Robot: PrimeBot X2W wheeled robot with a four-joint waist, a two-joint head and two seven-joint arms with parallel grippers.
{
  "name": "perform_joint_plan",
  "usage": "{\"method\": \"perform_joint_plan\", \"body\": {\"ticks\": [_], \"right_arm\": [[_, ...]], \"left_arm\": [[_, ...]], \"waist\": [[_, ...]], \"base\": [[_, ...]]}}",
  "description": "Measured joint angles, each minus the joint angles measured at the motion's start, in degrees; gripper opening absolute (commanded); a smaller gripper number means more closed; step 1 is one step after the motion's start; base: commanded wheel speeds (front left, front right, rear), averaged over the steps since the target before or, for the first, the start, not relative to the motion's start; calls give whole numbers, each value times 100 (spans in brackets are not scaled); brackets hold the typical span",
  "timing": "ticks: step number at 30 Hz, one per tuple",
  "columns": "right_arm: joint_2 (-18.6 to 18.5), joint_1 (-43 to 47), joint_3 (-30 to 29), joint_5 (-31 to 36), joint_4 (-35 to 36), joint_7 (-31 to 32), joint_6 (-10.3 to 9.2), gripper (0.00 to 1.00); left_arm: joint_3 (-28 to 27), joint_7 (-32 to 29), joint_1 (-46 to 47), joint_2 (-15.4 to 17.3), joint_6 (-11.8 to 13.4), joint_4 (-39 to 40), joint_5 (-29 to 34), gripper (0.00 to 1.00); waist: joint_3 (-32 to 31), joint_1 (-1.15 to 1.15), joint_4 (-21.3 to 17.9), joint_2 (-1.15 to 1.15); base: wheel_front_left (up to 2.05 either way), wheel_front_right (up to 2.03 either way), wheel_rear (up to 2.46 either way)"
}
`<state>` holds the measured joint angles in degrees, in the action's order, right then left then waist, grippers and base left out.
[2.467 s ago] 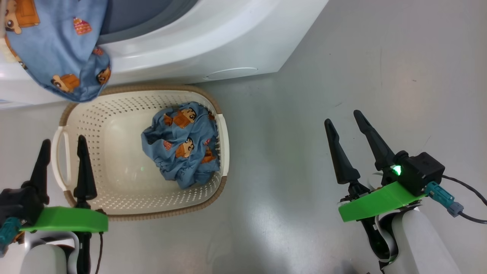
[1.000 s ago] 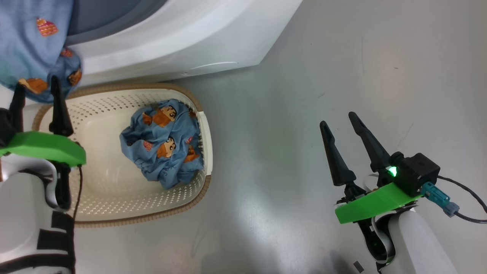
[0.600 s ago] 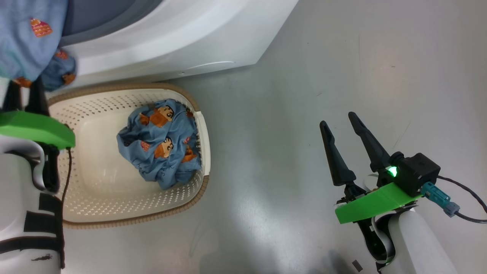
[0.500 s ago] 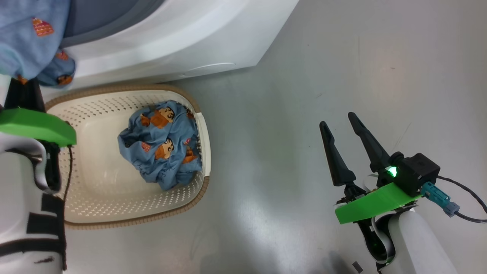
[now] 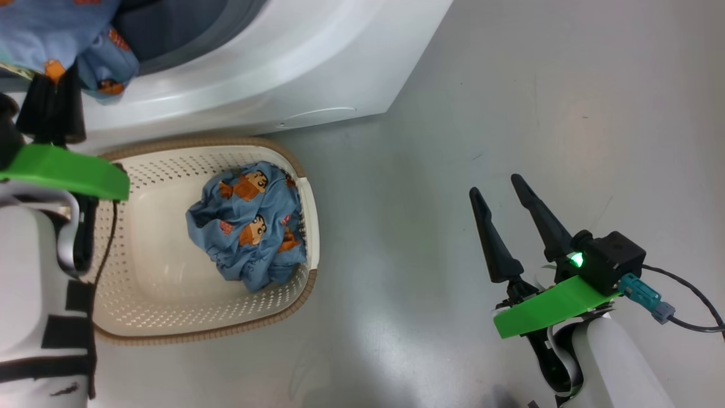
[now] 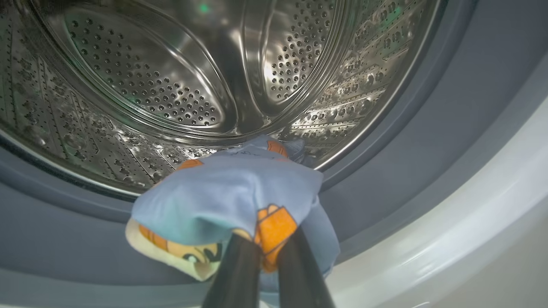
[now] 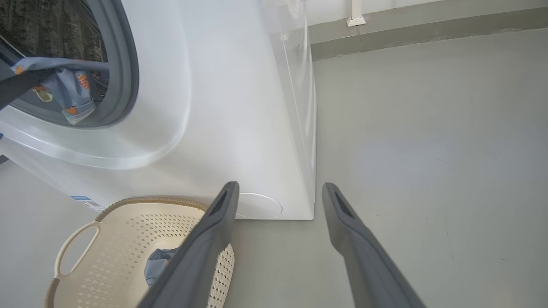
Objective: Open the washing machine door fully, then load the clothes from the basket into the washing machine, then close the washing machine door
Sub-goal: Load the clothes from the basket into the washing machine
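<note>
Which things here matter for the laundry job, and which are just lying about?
In the job: washing machine, basket, blue garment in the basket, held garment at the drum, left gripper shut on it.
Not in the job: right gripper, open over the floor; white pipe foot.

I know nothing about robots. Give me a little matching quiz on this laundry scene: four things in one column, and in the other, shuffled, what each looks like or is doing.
Things
1. left hand
2. right hand
3. basket
4. drum

States
A. shiny steel, full of holes
B. shut on a blue garment
C. open, over the floor
D. holds a crumpled garment

Pairs: 1-B, 2-C, 3-D, 4-A
</note>
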<state>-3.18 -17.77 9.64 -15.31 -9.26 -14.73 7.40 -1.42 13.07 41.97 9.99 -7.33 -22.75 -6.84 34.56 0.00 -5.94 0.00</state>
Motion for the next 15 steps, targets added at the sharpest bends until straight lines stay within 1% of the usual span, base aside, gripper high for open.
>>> {"method": "perform_joint_plan", "body": {"ticks": [5, 9, 15], "right_arm": [[-1, 0, 43, -153, 1, 0, 0, 100], [0, -1, 45, -154, 5, 0, 0, 100], [0, -1, 57, -186, 10, 0, 0, 100]], "left_arm": [[130, -259, 456, 153, -1, -83, 0, 0], [208, -405, 866, 322, -1, -330, 2, 0], [336, -527, 1347, 377, -1, -695, 2, 0]], "waist": [[26, 0, -74, 0], [71, 0, -144, 0], [146, 0, -208, 0]], "base": [[0, 0, 0], [0, 0, 0], [0, 0, 0]]}}
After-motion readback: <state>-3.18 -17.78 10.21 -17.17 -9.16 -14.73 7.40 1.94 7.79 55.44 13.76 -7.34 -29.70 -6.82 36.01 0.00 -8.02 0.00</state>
